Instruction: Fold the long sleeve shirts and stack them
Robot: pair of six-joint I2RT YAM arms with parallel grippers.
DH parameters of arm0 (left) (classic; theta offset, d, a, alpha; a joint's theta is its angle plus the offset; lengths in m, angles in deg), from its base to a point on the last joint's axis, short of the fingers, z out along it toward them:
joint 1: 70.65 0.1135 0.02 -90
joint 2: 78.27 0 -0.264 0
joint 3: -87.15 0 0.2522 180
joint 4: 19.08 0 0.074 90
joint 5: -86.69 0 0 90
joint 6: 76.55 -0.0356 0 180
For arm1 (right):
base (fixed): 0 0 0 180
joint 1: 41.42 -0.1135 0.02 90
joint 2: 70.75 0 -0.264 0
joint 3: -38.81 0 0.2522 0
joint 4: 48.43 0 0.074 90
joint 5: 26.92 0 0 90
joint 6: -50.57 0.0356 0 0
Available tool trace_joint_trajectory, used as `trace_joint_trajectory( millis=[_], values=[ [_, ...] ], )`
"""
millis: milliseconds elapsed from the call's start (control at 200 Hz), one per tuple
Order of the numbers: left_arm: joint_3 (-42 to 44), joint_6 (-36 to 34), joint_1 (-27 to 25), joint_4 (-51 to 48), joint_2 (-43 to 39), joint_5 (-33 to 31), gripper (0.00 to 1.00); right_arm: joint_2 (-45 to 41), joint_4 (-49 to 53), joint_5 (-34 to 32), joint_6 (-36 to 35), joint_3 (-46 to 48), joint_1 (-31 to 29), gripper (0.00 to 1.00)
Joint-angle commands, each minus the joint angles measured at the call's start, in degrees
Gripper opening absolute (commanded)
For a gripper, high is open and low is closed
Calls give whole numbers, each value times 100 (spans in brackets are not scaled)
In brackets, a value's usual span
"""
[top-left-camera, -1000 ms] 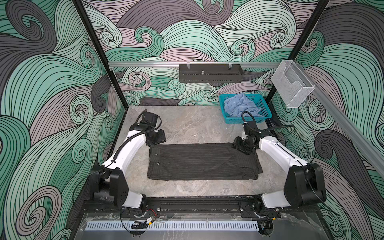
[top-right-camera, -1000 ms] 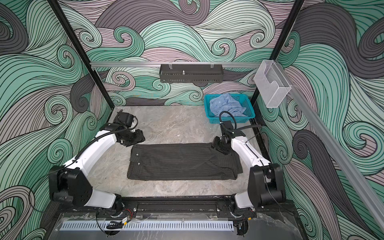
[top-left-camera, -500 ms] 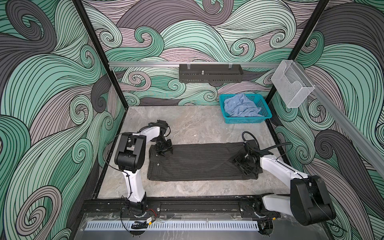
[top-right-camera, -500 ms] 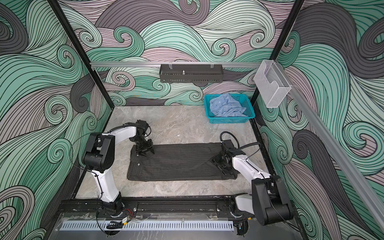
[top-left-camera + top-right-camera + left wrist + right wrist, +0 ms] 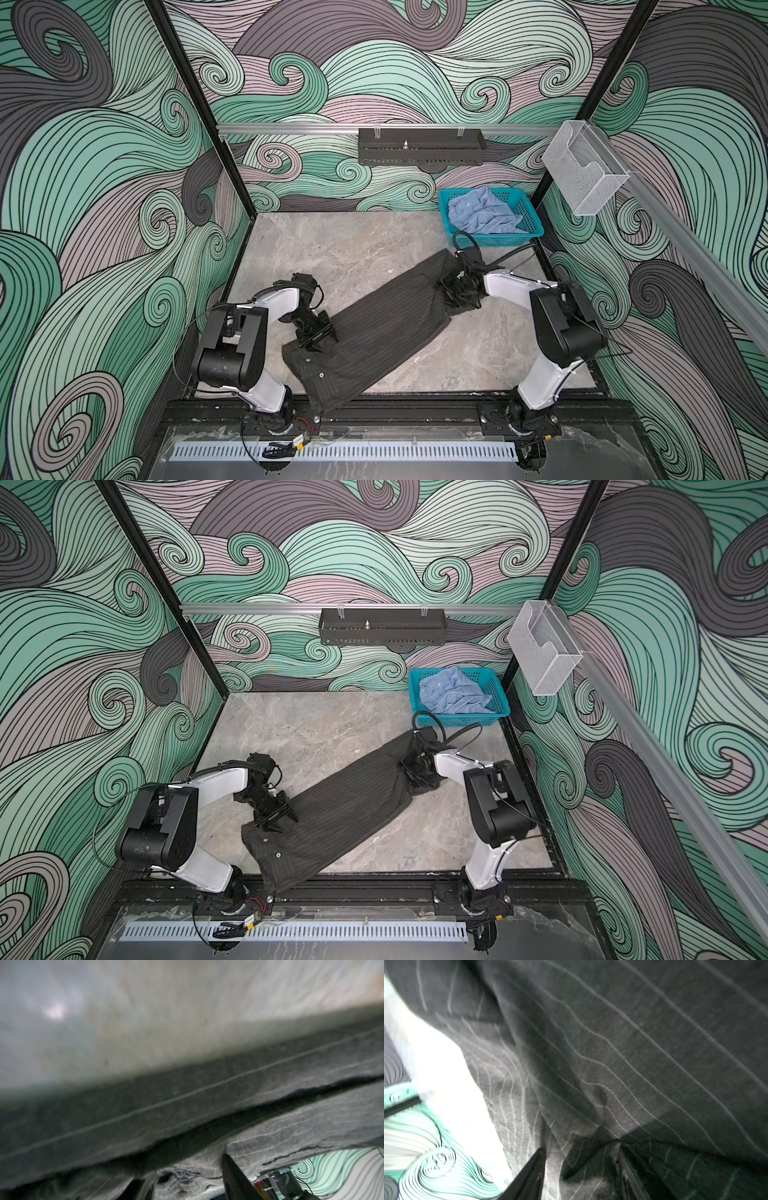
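Observation:
The dark charcoal pinstriped shirt (image 5: 374,328) (image 5: 336,808), folded into a long strip, lies slantwise on the marble table in both top views. Its near end hangs over the black front rail. My left gripper (image 5: 320,338) (image 5: 277,817) is closing on its edge near the collar end; the left wrist view shows striped cloth bunched in the left gripper (image 5: 187,1184). My right gripper (image 5: 448,291) (image 5: 409,771) is part open at the far end, with gathered cloth in it (image 5: 581,1178). The light blue shirt (image 5: 482,212) (image 5: 453,694) lies crumpled in the basket.
The teal mesh basket (image 5: 528,232) stands at the back right corner, just behind the right wrist. A black shelf (image 5: 419,151) and a white wire-mesh holder (image 5: 582,174) hang on the walls. The black front rail (image 5: 415,409) borders the table.
The dark shirt has swung from lying straight across the table to a slant. My right gripper carried its end back toward the basket; my left gripper drew the other end toward the front rail.

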Motion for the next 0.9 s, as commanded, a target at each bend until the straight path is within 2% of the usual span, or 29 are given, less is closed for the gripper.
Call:
trace_joint_trajectory(
  millis=[0,115,220,421,606,761,842,897],
  values=[
    [330,333,-19,335,-24,301,53,706,352,-3,-79,-234,-396,56],
    [459,420,-32,529,-28,440,52,1166,624,-57,-310,-1108,-668,56],
    [466,458,-62,657,77,526,52,1698,1328,-246,-728,-2232,-782,56],
    [468,636,-191,989,288,645,52,2827,2615,-1049,-1822,-4345,-768,56],
    [462,1009,-604,1561,720,772,52,3966,3738,-1520,-2958,-6677,-674,58],
    [291,1397,-1131,2076,1286,868,51,4947,4498,-1477,-3591,-8839,-523,57],
    [235,1669,-1359,2353,1342,918,51,5071,4552,-1361,-3886,-9365,-471,57],
    [162,1774,-1477,2386,1233,883,51,4939,4549,-1320,-4120,-9458,-466,62]
  ],
)
